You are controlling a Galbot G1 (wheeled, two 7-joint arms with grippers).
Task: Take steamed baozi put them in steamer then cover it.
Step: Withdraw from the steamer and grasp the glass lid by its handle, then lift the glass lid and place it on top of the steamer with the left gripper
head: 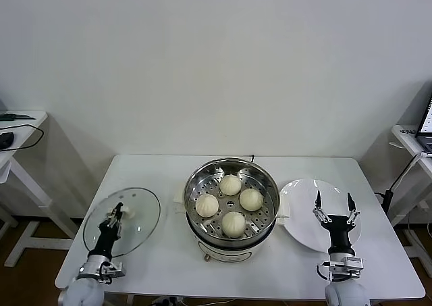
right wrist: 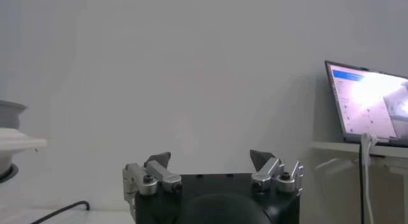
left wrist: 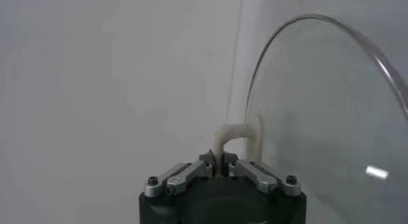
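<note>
Several cream-white steamed baozi (head: pixel 231 184) lie on the perforated tray inside the shiny steel steamer (head: pixel 196 177) at the table's centre. The cover (head: pixel 138 215), a clear glass lid with a metal rim, sits tilted at the table's left. My left gripper (head: pixel 118 211) is shut on its cream-white handle (left wrist: pixel 224 137); in the left wrist view the jaws pinch the handle's thin bar while the glass disc (left wrist: pixel 319 117) stands beside it. My right gripper (head: pixel 333 205) hangs open over the white plate (head: pixel 300 211), holding nothing.
The white plate lies right of the steamer, bare. A laptop (right wrist: pixel 370 104) stands on a side table at the far right, and another side table (head: pixel 17 127) with cables sits at the far left. The steamer's cord (right wrist: pixel 57 212) trails behind it.
</note>
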